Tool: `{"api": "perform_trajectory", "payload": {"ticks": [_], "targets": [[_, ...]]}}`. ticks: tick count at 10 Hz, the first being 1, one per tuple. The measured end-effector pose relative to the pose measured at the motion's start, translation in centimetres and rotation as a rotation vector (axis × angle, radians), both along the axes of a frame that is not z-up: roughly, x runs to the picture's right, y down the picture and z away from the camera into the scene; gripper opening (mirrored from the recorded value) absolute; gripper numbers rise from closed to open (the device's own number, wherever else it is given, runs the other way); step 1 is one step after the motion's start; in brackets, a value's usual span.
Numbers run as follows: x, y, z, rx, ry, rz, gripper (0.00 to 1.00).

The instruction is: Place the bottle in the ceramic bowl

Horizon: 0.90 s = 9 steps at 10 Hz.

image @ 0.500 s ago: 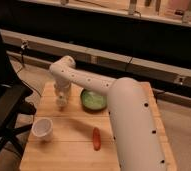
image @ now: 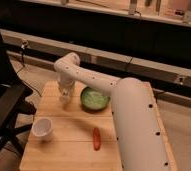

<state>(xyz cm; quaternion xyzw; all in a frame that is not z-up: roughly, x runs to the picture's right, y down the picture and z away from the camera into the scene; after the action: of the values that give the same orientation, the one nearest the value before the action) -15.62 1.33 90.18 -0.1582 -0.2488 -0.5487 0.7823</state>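
My gripper (image: 64, 93) hangs from the white arm over the far left of the wooden table (image: 64, 155). It is shut on the bottle (image: 64, 97), a small pale upright shape held low over the table top. The ceramic bowl (image: 94, 98), round and green with a darker rim, stands just right of the gripper, a short gap away. The bottle is outside the bowl.
A white cup (image: 42, 128) stands at the front left of the table. A red elongated object (image: 96, 138) lies in the front middle. My thick white arm (image: 136, 130) covers the table's right side. A black chair (image: 4, 107) stands left of the table.
The gripper with the bottle has shifted slightly right, toward the bowl. The cup, the bowl and the red object have not moved.
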Motion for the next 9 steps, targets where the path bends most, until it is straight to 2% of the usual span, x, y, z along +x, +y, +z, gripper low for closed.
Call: {"api": "perform_trajectory", "payload": {"ticks": [1,3,7,9], "targets": [[1.0,-0.2,0.1,0.002,0.005,0.006,0.0],[1.1,-0.8,0.1,0.004,0.003,0.021,0.0],[3.9,-1.3,0.2,-0.001,0.013,0.052,0.0],[4.0,-1.6,0.2,-0.002,0.011,0.061,0.0]]}}
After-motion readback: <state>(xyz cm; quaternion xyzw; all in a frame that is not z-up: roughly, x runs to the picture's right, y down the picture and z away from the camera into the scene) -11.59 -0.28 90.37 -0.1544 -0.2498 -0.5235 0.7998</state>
